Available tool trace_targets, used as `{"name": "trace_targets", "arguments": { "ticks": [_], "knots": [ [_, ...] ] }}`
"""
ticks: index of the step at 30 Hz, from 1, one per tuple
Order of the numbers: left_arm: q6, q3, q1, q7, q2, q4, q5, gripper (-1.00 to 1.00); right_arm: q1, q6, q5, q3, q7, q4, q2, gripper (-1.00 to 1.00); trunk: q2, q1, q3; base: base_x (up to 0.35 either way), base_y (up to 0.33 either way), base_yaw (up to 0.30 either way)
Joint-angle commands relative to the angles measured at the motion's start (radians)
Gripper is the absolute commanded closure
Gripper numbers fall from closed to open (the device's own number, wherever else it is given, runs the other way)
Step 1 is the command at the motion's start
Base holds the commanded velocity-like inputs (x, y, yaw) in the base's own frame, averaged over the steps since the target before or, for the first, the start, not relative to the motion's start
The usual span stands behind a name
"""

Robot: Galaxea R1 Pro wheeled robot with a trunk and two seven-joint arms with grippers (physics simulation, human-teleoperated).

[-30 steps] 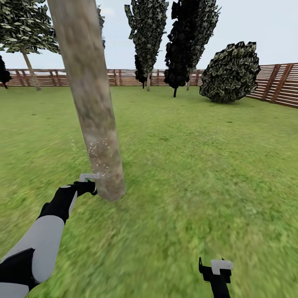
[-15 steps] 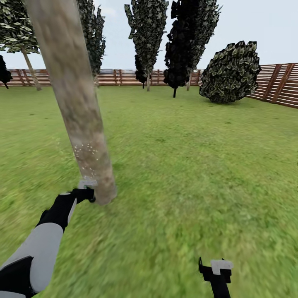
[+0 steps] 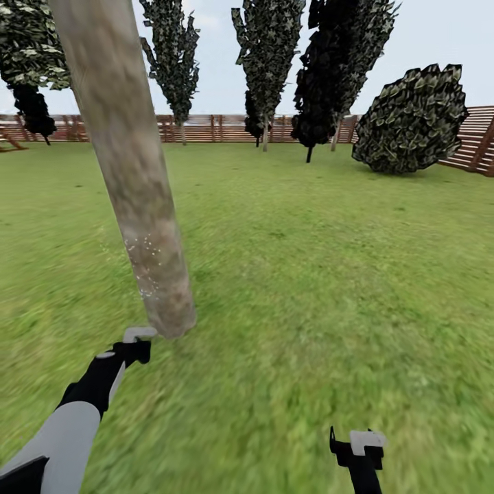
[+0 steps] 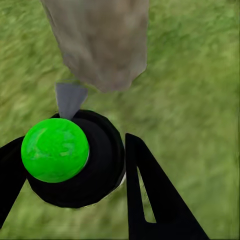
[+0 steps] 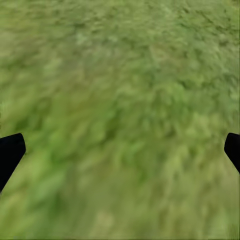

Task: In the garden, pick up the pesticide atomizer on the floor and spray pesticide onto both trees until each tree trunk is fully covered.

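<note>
The left gripper [image 3: 137, 346] is closed around the atomizer [image 4: 65, 157], a black round body with a bright green cap; in the left wrist view the two black fingers [image 4: 150, 195] press on both sides of it. Its grey nozzle [image 4: 69, 97] points at the base of the trunk [image 3: 134, 185], close but not touching. In the head view the gripper is just beside the foot of the trunk, slightly lower and to the left.

Compared with one second ago, the whole head view has turned: the bush [image 3: 412, 120], the fence [image 3: 219, 128] and the far trees [image 3: 267, 48] now stand more to the right, and one more tree [image 3: 171, 55] shows beside the trunk. So the camera has moved, not these things. The left gripper sits lower in the picture than before, now under the foot of the trunk and no longer beside its lower part.

Pesticide [image 3: 144, 264] shows as pale specks on the lower trunk, a thinner scatter than one second ago. Higher up the bark is bare of specks.

The right gripper [image 3: 360, 449] hangs low over the lawn [image 3: 329, 274], at the same place in the picture as before. In the right wrist view its fingertips [image 5: 10, 152] stand wide apart, with blurred grass between them.
</note>
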Motion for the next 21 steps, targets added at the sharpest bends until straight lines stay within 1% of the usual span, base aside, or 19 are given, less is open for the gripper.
{"name": "trace_targets", "arguments": {
  "ticks": [1,3,6,7,8,9,12,16,21],
  "knots": [
    [-0.008,0.007,0.001,-0.009,-0.003,0.002,-0.007,1.00,0.000,-0.002,0.011,-0.008,-0.003,0.001,0.000,-1.00,0.000,0.000,-0.001,0.255,-0.183,0.260],
    [-0.018,0.008,0.002,-0.009,-0.004,0.005,-0.003,1.00,0.000,-0.002,0.011,-0.008,-0.003,0.001,0.000,-1.00,0.000,0.000,-0.001,0.268,-0.172,0.169],
    [-0.021,0.009,0.002,-0.008,-0.004,0.006,-0.001,1.00,0.000,-0.002,0.011,-0.008,-0.002,0.001,0.000,-1.00,0.000,0.000,-0.001,0.277,-0.164,0.042],
    [-0.022,0.009,0.002,0.000,-0.004,0.007,-0.001,1.00,0.000,-0.002,0.011,-0.008,-0.002,0.001,0.000,-1.00,0.000,0.000,-0.001,0.279,-0.163,0.010],
    [-0.022,0.009,0.002,0.031,-0.004,0.007,0.000,1.00,0.000,-0.002,0.011,-0.008,-0.002,0.001,0.000,-1.00,0.000,0.000,-0.001,0.279,-0.163,0.003],
    [-0.023,0.008,0.003,0.049,-0.004,0.007,0.001,1.00,0.000,-0.002,0.011,-0.008,-0.002,0.001,0.000,-1.00,0.000,0.000,-0.001,0.279,-0.164,0.002],
    [-0.023,0.006,0.007,0.065,-0.008,0.008,0.002,1.00,0.000,-0.002,0.011,-0.008,-0.002,0.001,0.000,-1.00,0.000,0.000,-0.001,0.217,-0.189,0.001],
    [-0.024,0.006,0.010,0.069,-0.013,0.015,0.001,1.00,0.000,-0.002,0.011,-0.007,-0.002,0.001,0.000,-1.00,0.000,0.000,-0.001,0.038,-0.257,0.028],
    [-0.024,0.006,0.010,0.069,-0.012,0.031,0.001,1.00,0.000,-0.002,0.011,-0.007,-0.002,0.001,0.001,-1.00,0.000,0.000,-0.001,0.002,-0.271,0.241]
  ]
}}
